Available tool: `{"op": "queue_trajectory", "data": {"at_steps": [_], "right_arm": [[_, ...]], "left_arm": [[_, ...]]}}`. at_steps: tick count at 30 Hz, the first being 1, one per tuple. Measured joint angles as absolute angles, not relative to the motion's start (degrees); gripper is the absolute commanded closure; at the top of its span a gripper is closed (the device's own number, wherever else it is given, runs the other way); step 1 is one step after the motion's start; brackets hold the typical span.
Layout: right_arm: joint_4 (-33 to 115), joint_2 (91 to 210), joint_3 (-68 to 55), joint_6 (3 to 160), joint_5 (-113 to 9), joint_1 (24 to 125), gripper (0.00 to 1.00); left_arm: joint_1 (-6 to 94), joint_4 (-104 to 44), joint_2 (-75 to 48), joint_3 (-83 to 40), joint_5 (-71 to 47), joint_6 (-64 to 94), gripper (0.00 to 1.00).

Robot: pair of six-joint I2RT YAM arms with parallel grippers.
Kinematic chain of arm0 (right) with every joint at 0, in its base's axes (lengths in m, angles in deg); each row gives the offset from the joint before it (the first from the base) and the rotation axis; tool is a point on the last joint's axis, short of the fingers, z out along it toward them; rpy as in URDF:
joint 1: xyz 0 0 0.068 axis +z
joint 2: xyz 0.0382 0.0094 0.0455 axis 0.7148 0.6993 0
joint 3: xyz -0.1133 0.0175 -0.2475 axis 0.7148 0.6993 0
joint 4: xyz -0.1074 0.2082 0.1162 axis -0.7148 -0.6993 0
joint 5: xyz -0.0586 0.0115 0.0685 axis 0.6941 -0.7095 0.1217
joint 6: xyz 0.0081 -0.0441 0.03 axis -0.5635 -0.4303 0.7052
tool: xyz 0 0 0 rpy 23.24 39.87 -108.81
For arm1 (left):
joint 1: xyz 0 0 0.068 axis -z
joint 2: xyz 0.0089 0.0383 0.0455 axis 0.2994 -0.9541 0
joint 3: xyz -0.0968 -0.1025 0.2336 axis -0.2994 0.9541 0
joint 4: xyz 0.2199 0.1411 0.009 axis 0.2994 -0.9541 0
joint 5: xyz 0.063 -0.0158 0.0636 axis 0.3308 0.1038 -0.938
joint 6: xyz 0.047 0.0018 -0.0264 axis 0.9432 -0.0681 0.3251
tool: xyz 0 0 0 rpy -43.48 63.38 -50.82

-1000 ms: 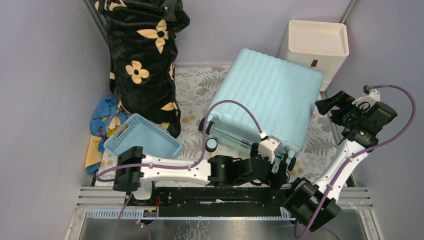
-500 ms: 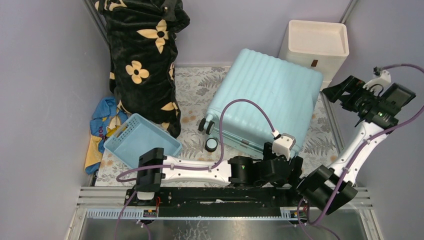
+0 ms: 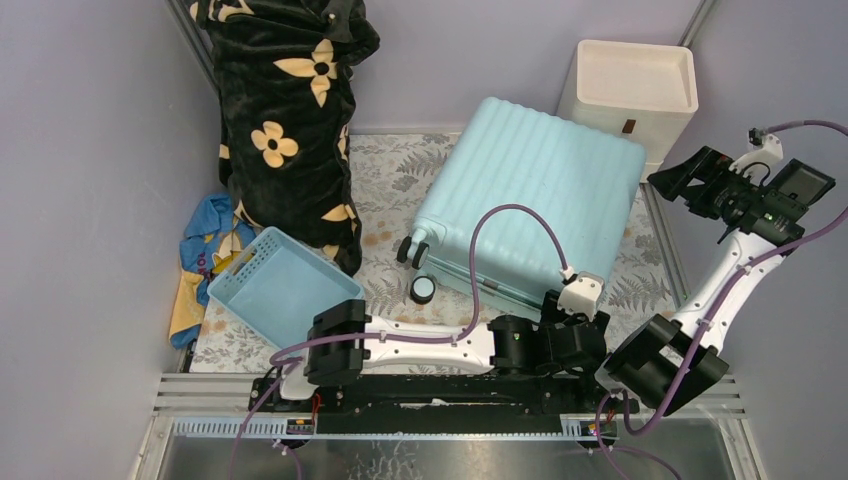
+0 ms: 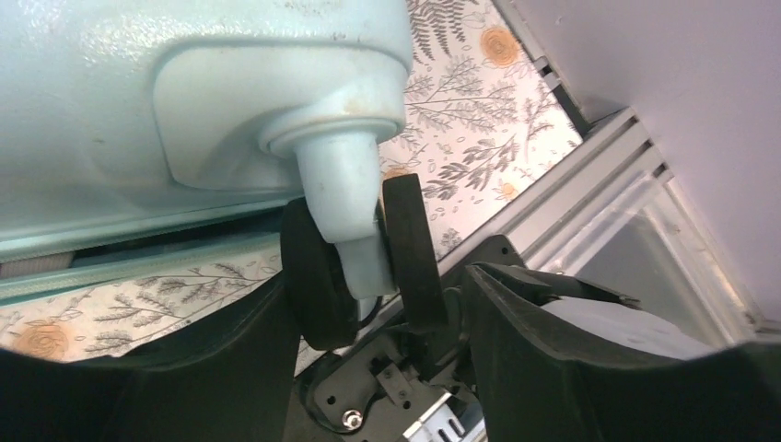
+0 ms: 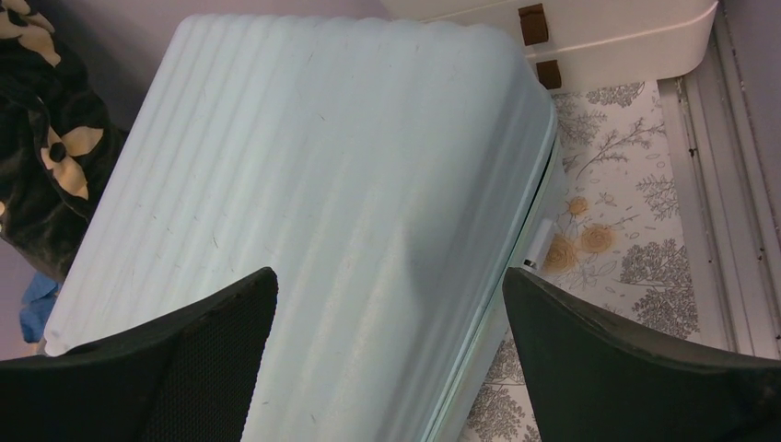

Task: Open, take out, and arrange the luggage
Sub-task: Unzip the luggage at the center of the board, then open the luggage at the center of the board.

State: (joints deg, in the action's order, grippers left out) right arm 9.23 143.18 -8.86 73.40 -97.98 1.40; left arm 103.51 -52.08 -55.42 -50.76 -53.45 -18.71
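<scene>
1. Top external view: we see the luggage (image 3: 530,215) lying flat on the leaf-patterned surface (image 3: 385,180), ribbed shell up and set at a slant. It lies between a black flowered blanket (image 3: 285,120) on the left and a cream drawer unit (image 3: 635,85) at the far right corner.
2. A small blue basket (image 3: 285,280) sits near the left front, apart from the luggage, with a blue and yellow cloth (image 3: 205,250) just beside it.
3. We find the left pincer (image 3: 582,335) low at the near right corner of the luggage.
4. From the left wrist, the left pincer (image 4: 368,368) stands apart around a black caster wheel (image 4: 355,262) under that corner. The left finger (image 4: 184,368) is against the wheel and the right finger (image 4: 571,368) is a little clear of it, so we see no clamp.
5. The right pincer (image 3: 680,180) hangs above the surface just off the right edge of the luggage, near the drawer unit.
6. From the right wrist, the right pincer (image 5: 396,368) is spread wide and holds nothing, with the ribbed shell (image 5: 304,212) filling the space between its fingers.
</scene>
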Motion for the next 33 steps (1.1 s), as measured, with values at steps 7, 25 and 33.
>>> {"op": "queue_trajectory", "data": {"at_steps": [7, 25, 33], "right_arm": [[8.18, 143.13, -7.53, 71.08, -98.00, 1.40, 0.01], [4.14, 140.10, -8.66, 63.08, -95.38, -0.67, 0.05], [3.48, 140.05, -8.62, 61.44, -98.28, -0.67, 0.14]], "left_arm": [[102.39, -54.57, -56.14, -51.83, -53.45, -19.89, 0.94], [88.12, -44.93, -24.54, -32.62, -34.55, -19.11, 1.00], [75.70, -41.94, -14.66, -29.06, -26.39, -19.11, 1.00]]}}
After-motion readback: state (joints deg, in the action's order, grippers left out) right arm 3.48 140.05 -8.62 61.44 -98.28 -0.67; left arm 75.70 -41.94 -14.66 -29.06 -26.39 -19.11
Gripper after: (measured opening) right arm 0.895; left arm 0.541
